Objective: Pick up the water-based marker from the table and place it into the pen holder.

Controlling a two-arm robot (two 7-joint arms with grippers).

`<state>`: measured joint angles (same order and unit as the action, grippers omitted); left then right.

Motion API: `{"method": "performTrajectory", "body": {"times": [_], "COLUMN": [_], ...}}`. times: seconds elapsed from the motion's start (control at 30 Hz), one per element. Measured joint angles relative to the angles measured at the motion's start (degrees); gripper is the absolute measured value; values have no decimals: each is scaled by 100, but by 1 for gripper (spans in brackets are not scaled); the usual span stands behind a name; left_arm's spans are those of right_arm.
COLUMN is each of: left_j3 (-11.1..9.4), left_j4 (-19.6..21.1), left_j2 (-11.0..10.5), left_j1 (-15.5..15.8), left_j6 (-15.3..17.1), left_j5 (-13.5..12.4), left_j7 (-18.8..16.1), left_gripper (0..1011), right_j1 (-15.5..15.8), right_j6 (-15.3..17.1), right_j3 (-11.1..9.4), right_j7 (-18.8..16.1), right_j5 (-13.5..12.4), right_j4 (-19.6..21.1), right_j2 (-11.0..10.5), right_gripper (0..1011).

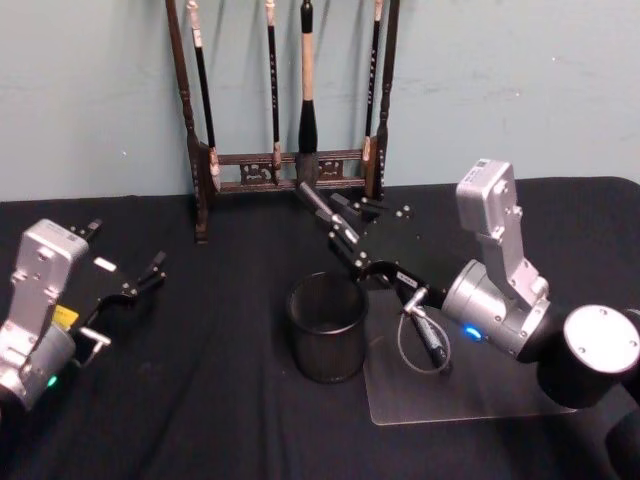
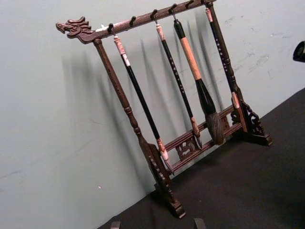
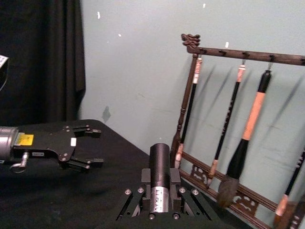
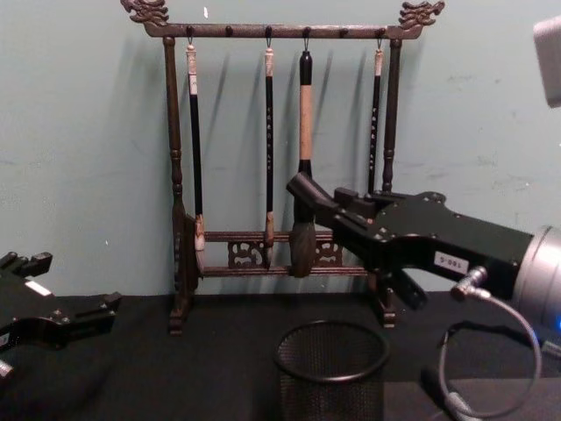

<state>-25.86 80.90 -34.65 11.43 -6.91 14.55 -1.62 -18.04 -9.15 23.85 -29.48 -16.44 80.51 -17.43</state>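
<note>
My right gripper is shut on the water-based marker, a black barrel with a silver labelled band. It holds the marker tilted in the air, the dark end pointing up toward the back wall. The marker hangs above the far rim of the pen holder, a round black mesh cup standing on the black table. My left gripper hovers open at the left side of the table with nothing between its fingers; it also appears open in the right wrist view.
A dark wooden brush rack with several hanging brushes stands against the back wall, right behind the marker. A clear plastic sheet lies on the table right of the pen holder. A grey cable loop hangs from my right wrist.
</note>
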Motion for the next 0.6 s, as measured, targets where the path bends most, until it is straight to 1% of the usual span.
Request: {"method": "performTrajectory", "body": {"times": [0.13, 0.17, 0.2, 0.3, 0.43, 0.47, 0.6], "left_j3": [0, 0, 0, 0, 0, 0, 0], "left_j4": [0, 0, 0, 0, 0, 0, 0], "left_j2": [0, 0, 0, 0, 0, 0, 0], "left_j1": [0, 0, 0, 0, 0, 0, 0], "left_j6": [0, 0, 0, 0, 0, 0, 0], "left_j5": [0, 0, 0, 0, 0, 0, 0], "left_j7": [0, 0, 0, 0, 0, 0, 0], "left_gripper": [1001, 1001, 1001, 1001, 1001, 1001, 1001], "right_j1": [-136, -136, -192, -270, -311, -358, -397], "right_j6": [-71, -71, -94, -135, -167, -228, -278], "right_j3": [127, 127, 181, 258, 296, 346, 391], "right_j7": [-124, -124, -158, -189, -198, -222, -242], "right_j5": [-68, -68, -90, -106, -110, -119, -122], "right_j4": [-196, -196, -287, -416, -491, -588, -698], "right_j2": [59, 59, 91, 143, 176, 222, 265], "right_gripper": [234, 234, 234, 235, 235, 234, 234]}}
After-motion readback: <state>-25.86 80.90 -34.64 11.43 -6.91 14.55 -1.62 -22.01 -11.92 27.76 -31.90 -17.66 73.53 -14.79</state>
